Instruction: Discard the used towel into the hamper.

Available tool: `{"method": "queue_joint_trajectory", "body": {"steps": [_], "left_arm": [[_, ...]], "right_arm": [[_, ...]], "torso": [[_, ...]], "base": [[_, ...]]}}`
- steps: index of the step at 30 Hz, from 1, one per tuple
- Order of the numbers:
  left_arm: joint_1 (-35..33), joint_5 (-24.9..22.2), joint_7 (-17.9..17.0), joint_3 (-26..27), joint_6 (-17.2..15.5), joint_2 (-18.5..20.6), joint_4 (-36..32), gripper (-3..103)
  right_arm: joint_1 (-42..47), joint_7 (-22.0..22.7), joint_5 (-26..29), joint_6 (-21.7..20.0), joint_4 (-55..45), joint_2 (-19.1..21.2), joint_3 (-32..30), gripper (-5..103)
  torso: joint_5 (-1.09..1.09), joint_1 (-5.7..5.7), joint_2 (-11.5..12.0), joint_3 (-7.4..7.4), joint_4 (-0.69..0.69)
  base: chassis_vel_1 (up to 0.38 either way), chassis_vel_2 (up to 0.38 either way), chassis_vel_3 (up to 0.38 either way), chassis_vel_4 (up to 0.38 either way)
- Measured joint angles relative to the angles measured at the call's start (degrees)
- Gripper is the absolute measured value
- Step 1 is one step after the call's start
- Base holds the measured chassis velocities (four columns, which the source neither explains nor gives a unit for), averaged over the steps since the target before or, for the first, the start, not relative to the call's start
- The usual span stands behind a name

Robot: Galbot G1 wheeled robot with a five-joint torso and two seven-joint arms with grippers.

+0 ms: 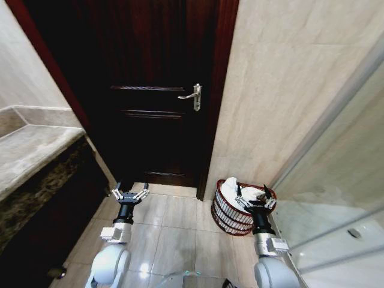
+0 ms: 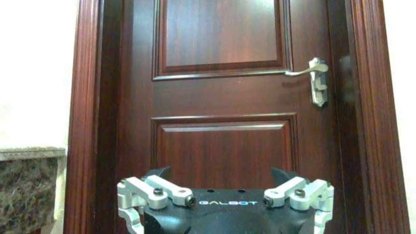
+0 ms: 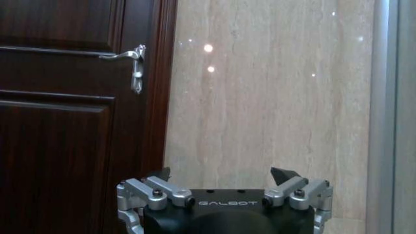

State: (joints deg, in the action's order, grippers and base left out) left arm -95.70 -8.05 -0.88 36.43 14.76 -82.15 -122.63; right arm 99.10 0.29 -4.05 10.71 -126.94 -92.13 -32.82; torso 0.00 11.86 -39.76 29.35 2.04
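Against the foot of the beige marble wall, just right of the door frame, stands the hamper [image 1: 231, 217], a round reddish-brown wire basket resting on the tiled floor [image 1: 174, 234]. White towel [image 1: 228, 191] is bunched inside it and rises a little above the rim.

Over the hamper's near right edge, as seen from the head camera, hangs the right gripper [image 1: 254, 198], its jaws spread wide and holding nothing; the dark fingertips [image 3: 284, 173] stand well apart in the right wrist view, pointing toward the marble wall [image 3: 266, 97]. Off to the other side, above bare floor in front of the door, the left gripper [image 1: 129, 193] is likewise wide open and empty, aimed straight at the door panels.

The floor is laid in large glossy beige tiles that catch reflections. Behind everything is a dark red-brown panelled wooden door [image 2: 221, 97] with a silver lever handle [image 1: 194, 96], shut in its matching frame. To the right runs a glass shower partition [image 1: 336, 198] with a pale metal edge. On the left side a stone worktop [image 1: 30, 150] with a speckled dark front sits below a pale wall.
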Motion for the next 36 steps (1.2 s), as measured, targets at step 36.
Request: {"method": "queue_joint_trajectory", "body": {"steps": [36], "left_arm": [[0.08,1.11,0.51,-0.12,-0.38,-0.05,-0.31,100]], "right_arm": [[1.17,0.27,1.1,1.3,0.03,-0.01,-0.89,100]], "torso": [[0.0,3.45,-8.08,4.6,-0.01]], "base": [[0.0,0.0,0.0,0.0]]}}
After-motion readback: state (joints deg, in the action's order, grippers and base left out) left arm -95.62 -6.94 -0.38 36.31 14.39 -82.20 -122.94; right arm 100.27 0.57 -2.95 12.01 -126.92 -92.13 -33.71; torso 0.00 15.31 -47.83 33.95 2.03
